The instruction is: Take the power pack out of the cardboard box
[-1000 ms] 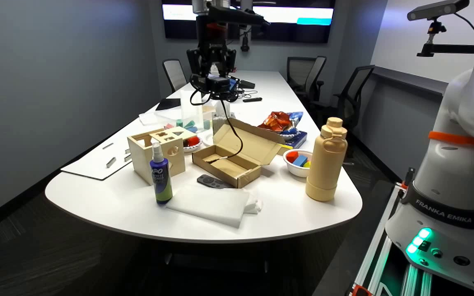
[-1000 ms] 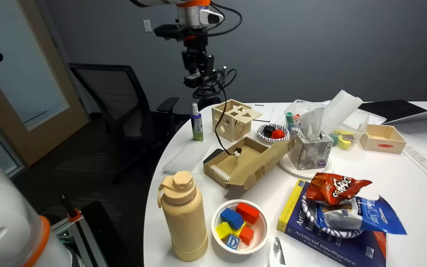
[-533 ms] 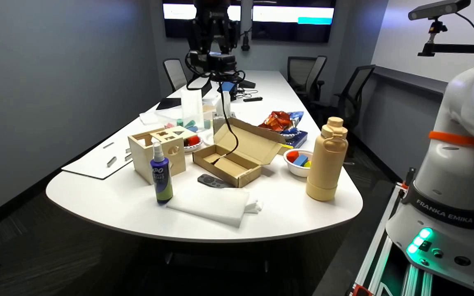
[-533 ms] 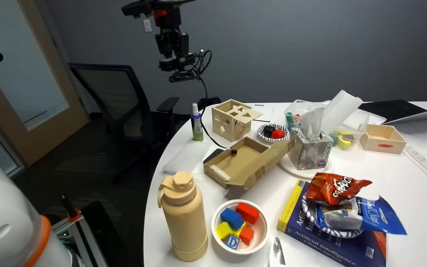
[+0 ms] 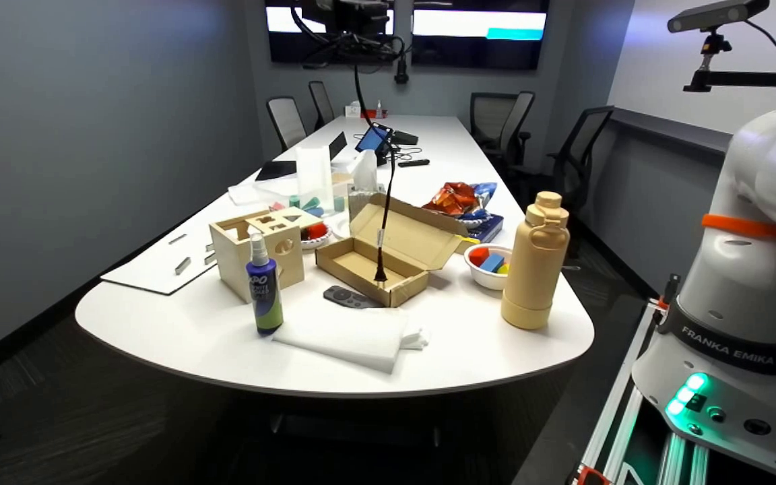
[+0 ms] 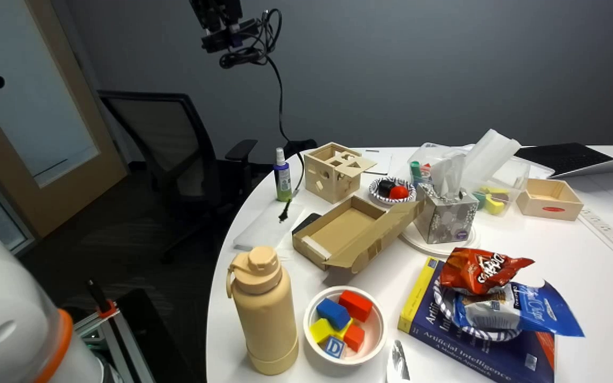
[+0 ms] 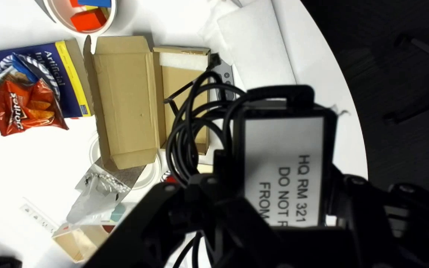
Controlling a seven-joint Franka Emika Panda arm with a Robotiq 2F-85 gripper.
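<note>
High at the left in an exterior view, the gripper clenches the power pack, a black block labelled "HQ RM 321", well above the open cardboard box and to its left. In the wrist view the box lies left of the pack; their long axes run roughly parallel, and the pack appears gripped across its long sides.

Looped black cord bunches beside the pack. One strand hangs to a plug-like end just left of the box, apart from it. A whiteboard-cleaner spray bottle stands left of the box too; a wooden shape-sorting cube sits behind it, a white bowl of blocks in front. Right of the box come a tissue box and an Artificial Intelligence textbook.

The lift-out looks done. The coming move probably leads sideways, away from the box, then down to the counter; the dangling end could catch on the cube or spray bottle.
</note>
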